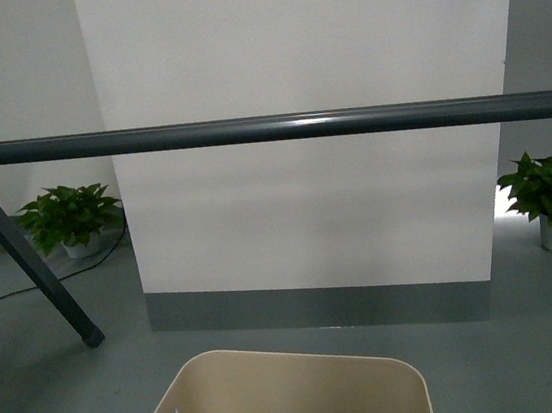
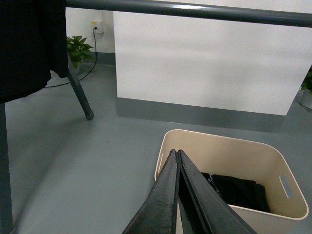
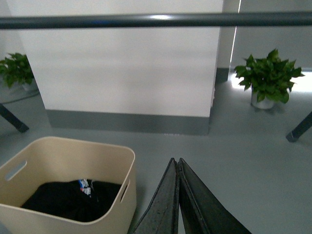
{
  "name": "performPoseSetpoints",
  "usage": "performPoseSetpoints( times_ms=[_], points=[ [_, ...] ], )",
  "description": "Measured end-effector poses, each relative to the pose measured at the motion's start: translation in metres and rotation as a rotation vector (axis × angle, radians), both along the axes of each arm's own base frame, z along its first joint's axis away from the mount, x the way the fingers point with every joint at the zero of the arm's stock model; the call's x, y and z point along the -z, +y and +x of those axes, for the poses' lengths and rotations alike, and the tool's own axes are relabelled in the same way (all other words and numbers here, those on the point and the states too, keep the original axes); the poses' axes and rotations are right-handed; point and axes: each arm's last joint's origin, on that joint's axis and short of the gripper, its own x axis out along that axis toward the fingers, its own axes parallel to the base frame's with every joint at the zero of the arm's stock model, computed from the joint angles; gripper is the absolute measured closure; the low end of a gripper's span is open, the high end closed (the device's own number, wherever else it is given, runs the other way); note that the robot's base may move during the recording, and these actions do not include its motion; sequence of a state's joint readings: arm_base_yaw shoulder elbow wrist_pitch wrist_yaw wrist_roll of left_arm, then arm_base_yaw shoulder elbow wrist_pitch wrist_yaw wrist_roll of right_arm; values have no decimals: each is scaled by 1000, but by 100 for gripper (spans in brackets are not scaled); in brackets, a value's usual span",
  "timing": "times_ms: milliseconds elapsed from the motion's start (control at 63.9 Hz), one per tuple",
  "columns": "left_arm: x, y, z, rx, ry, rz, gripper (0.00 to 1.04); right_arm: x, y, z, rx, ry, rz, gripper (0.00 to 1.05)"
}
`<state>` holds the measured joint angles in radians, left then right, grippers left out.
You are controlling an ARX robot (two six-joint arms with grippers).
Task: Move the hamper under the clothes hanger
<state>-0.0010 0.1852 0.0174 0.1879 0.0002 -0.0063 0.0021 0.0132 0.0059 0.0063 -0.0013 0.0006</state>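
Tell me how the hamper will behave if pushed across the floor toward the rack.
The hamper looks like rigid moulded plastic, so it should hold its shape. It holds only some dark clothing, so it is probably light. On the smooth grey floor it will likely slide; a push high on the rim might tip it.

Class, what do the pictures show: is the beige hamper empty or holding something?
Holding something: dark clothing lies on the bottom of the hamper, well below its rim.
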Motion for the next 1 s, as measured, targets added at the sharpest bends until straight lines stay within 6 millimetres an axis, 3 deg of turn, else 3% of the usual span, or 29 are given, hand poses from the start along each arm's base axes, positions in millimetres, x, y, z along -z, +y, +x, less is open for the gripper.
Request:
performPoseSetpoints(
  times_ms=[203, 500, 547, 829, 954, 1001],
  points=[
    [3, 0, -11, 0, 14, 0, 101, 0, 0, 0, 0, -2, 0, 103],
    [3, 0, -12, 0, 5, 0, 101, 0, 0, -1, 0, -3, 0, 103],
    [3, 0, -12, 0, 5, 0, 91, 0, 0, -1, 0, -3, 0, 103],
    [3, 0, -12, 0, 5, 0, 25, 0, 0, -1, 0, -3, -1, 39],
    [3, 0, -12, 0, 5, 1, 5, 0, 0, -1, 0, -3, -1, 18],
    [3, 0, -12, 0, 5, 2, 6, 0, 0, -1, 0, -3, -1, 11]
  ],
)
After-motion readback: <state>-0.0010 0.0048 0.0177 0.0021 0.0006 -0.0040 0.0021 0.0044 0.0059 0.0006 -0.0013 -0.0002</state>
